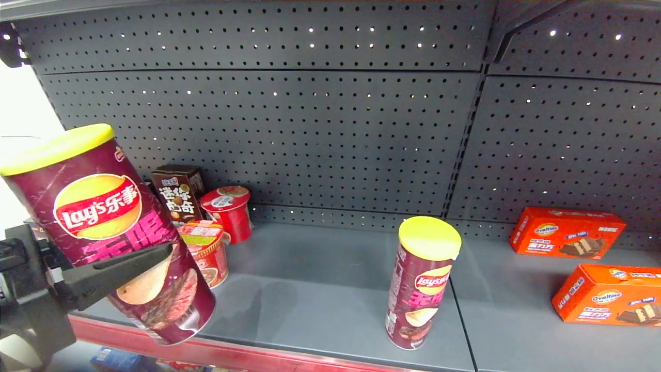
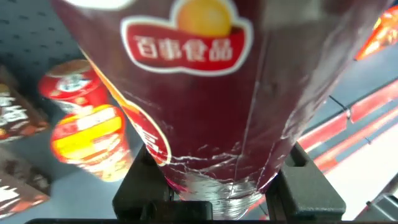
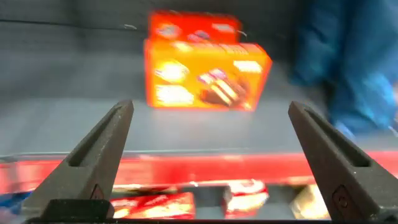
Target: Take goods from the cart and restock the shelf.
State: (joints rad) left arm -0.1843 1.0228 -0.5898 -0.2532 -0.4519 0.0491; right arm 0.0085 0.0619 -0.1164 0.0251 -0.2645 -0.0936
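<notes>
At the shelf's left front corner: the left gripper (image 1: pixel 150 263) is clamped round the lower half of a maroon chip can (image 1: pixel 103 217), with one dark finger (image 1: pixel 121 268) lying across the can's front
Left arm pose: low, at the left of the head view; in the left wrist view its fingers (image 2: pixel 134 186) press on both sides of the can's body
Held can: tilted, its yellow lid leaning toward the robot's left and its base at the red front strip (image 1: pixel 232 354); I cannot tell whether it touches the deck
Right gripper (image 3: pixel 209 107): spread wide with nothing between its fingers, level with the shelf edge and facing the orange boxes
Second can (image 1: pixel 423 284): same maroon kind with a yellow lid, upright near the front of the shelf, well apart from the held one
Shelf (image 1: pixel 320 289): grey metal deck with a dark pegboard back panel (image 1: pixel 310 129) pierced by rows of small holes
Left rear: a brown carton (image 1: pixel 178 194), a red cup (image 1: pixel 230 212) beside it and a second cup (image 1: pixel 206 250) in front, just beside the held can
Right bay: two orange boxes lying flat, one at the back (image 1: pixel 565 232) and one nearer the front (image 1: pixel 609 294)
Below the deck: red-and-white packs (image 3: pixel 155 205) on a lower level
Labels: both cans carry a red banner over a yellow disc, pink characters and a chip picture; the orange boxes show a round badge and a wafer picture
</notes>
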